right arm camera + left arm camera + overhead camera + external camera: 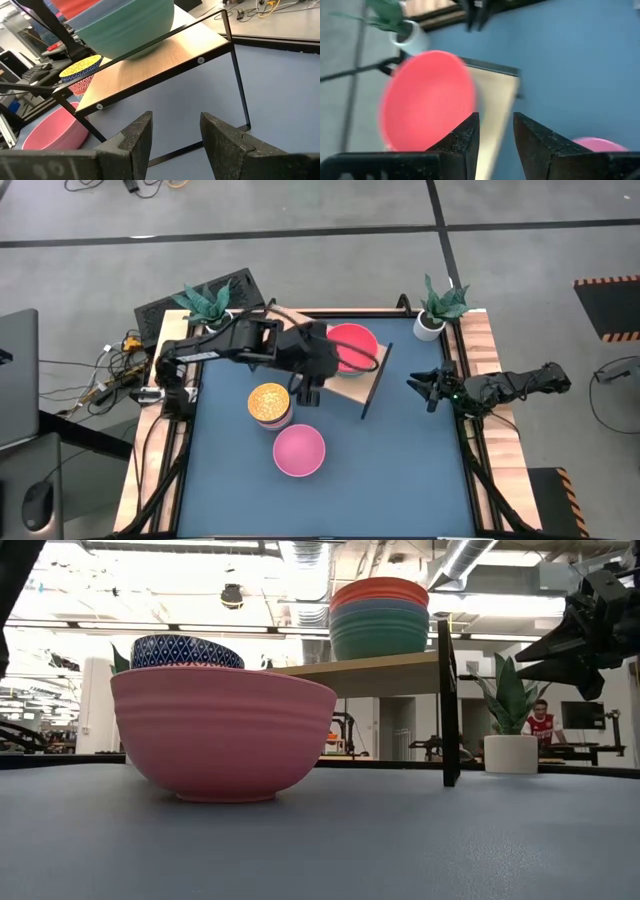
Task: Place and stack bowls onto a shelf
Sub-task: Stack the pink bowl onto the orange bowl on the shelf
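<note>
Bowls partly shelved, both grippers empty.
Low and right wrist views showed three stacked bowls (379, 618) on the shelf (385, 673); overhead, left gripper (308, 392) hovered spread beside it, right gripper (418, 386) parted, waiting well apart.

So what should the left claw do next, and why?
Probably swing away from the shelf and down toward the pink bowl. The left claw is open and holds nothing, the stack of three large bowls already sits on the shelf, and the pink one, still on the blue table, looks like the last large bowl.
</note>
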### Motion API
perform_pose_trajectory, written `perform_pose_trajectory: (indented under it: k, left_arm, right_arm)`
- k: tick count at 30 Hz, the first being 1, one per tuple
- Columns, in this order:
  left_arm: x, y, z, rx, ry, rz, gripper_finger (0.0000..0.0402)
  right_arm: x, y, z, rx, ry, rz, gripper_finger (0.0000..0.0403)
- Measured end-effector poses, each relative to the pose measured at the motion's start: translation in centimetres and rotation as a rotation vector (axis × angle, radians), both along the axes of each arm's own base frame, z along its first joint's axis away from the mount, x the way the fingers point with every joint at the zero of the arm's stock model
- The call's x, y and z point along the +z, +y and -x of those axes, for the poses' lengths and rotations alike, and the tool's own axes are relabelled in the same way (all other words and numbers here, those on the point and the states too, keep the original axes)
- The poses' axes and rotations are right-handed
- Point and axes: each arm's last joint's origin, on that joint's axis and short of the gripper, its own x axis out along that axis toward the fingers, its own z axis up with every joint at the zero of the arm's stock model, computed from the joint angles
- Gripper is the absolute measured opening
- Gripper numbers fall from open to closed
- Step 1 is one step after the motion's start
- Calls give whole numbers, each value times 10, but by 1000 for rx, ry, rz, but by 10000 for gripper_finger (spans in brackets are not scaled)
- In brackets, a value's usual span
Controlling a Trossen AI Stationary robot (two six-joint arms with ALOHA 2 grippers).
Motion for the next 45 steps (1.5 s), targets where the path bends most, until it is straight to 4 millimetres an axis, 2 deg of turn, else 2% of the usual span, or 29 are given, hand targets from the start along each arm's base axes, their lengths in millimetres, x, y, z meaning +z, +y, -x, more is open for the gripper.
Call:
perform_pose_trajectory:
  k: [3,7,10,12,16,18,23,27,32,36,39,45]
  left_arm:
    - [-1,-25,10,-65,59,75,87]
    - [-11,-48,25,-22,207,162,70]
    - [-27,-61,32,-33,348,182,67]
    - [-39,-78,36,-80,422,187,69]
    - [-68,-112,39,-176,530,196,77]
    - [-81,-123,37,-209,546,215,86]
    - [-95,-134,32,-194,523,248,119]
    - [-106,-141,34,-171,536,204,152]
    - [-133,-152,36,-129,542,132,182]
    - [-148,-155,31,-111,466,175,191]
    - [-145,-152,34,-107,375,219,192]
    - [-157,-149,42,-118,352,226,192]
  right_arm:
    - [0,0,0,0,0,0,191]
    - [-1,0,0,0,12,3,191]
    - [-1,0,0,0,14,4,191]
    - [-1,0,0,0,14,4,191]
    - [-1,0,0,1,14,3,191]
    - [-1,0,0,1,15,4,191]
    - [-1,0,0,1,16,4,191]
    - [-1,0,0,2,15,3,191]
    - [-2,0,1,3,22,5,191]
    - [-3,0,1,3,31,8,191]
    - [-3,0,1,3,32,8,191]
    - [-3,0,1,3,38,10,191]
